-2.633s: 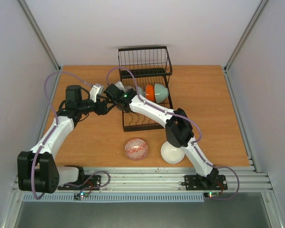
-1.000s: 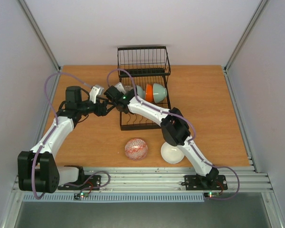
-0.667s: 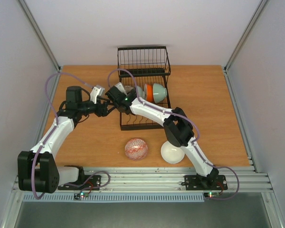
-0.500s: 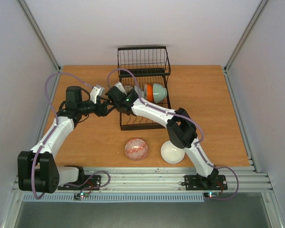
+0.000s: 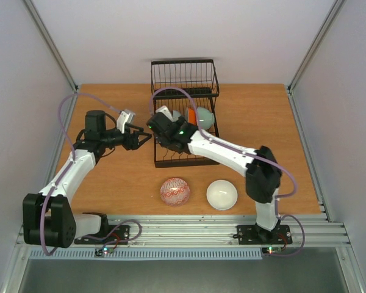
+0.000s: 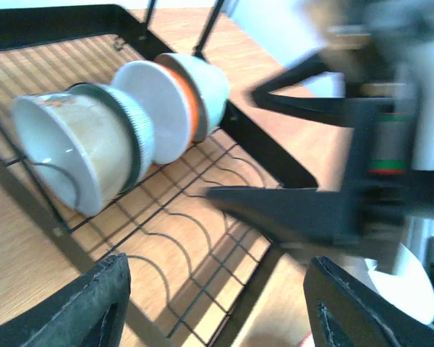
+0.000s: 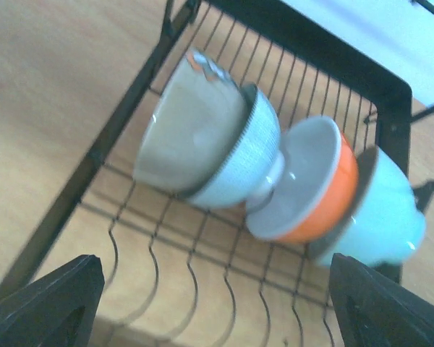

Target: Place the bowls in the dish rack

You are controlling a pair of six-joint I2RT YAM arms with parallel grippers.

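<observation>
4 bowls lie on their sides in a row in the rack (image 5: 182, 163), tucked into each other: cream bowl (image 7: 192, 126), grey bowl (image 7: 252, 163), orange bowl (image 7: 315, 184), mint bowl (image 7: 383, 213). They sit on the flat part, up by the tall basket end. R gripper (image 7: 213, 264) hangs over the rack near the cream bowl, jaws wide apart w/ nothing in them. L gripper (image 5: 143, 139) is at the rack's left edge, jaws apart too, empty. 2 more bowls sit on the table (image 5: 128, 177) in front of the rack: red bowl (image 5: 175, 191) w/ a pattern, looks flipped over, & white bowl (image 5: 222, 195), open side up. They're near each other, not touching.
</observation>
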